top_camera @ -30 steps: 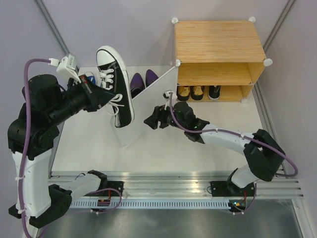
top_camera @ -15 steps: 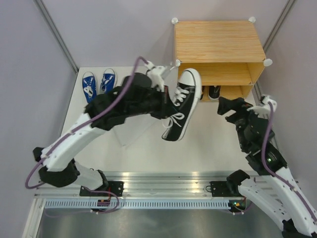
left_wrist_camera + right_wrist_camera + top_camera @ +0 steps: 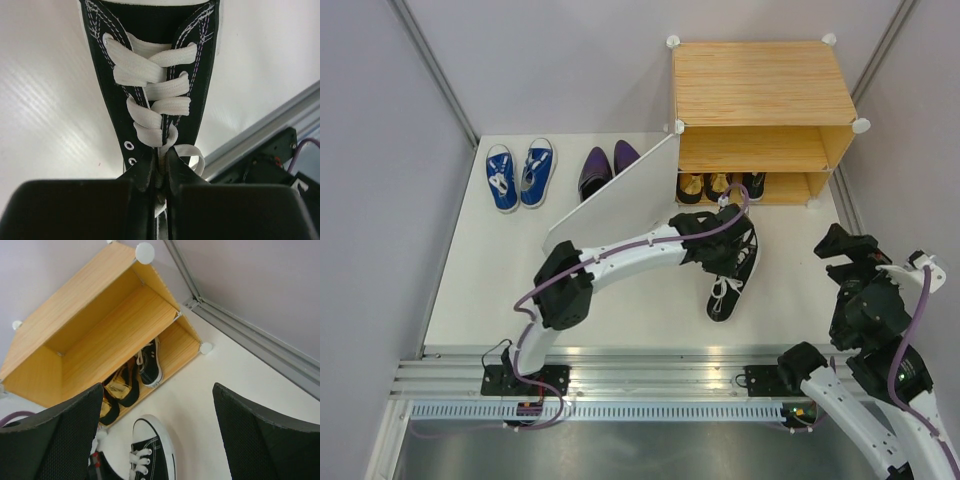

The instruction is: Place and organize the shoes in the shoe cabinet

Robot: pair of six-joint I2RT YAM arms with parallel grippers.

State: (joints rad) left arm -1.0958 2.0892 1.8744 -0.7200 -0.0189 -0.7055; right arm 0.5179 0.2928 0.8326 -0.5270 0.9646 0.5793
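My left gripper [image 3: 720,250] is shut on the white laces of a black shoe [image 3: 730,285], held low over the white table in front of the shoe cabinet [image 3: 760,85]. In the left wrist view the laces of this black shoe [image 3: 155,65] run away from my left gripper [image 3: 159,200]. The cabinet's lower shelf holds two gold shoes [image 3: 705,186] and another black shoe [image 3: 753,185]. My right gripper [image 3: 845,250] stands open and empty to the right. In its own view my right gripper [image 3: 160,440] looks over the held shoe's white toe [image 3: 150,432] at the cabinet [image 3: 100,325].
Blue sneakers [image 3: 518,175] and purple dress shoes [image 3: 605,165] stand at the back left of the table. The white door panel [image 3: 610,205] swings out to the left of the cabinet. A grey wall rail [image 3: 260,340] runs close on the right.
My left arm swung the black shoe from the left past the door and down in front of the cabinet. The right arm pulled back to the right and its jaws opened wider.
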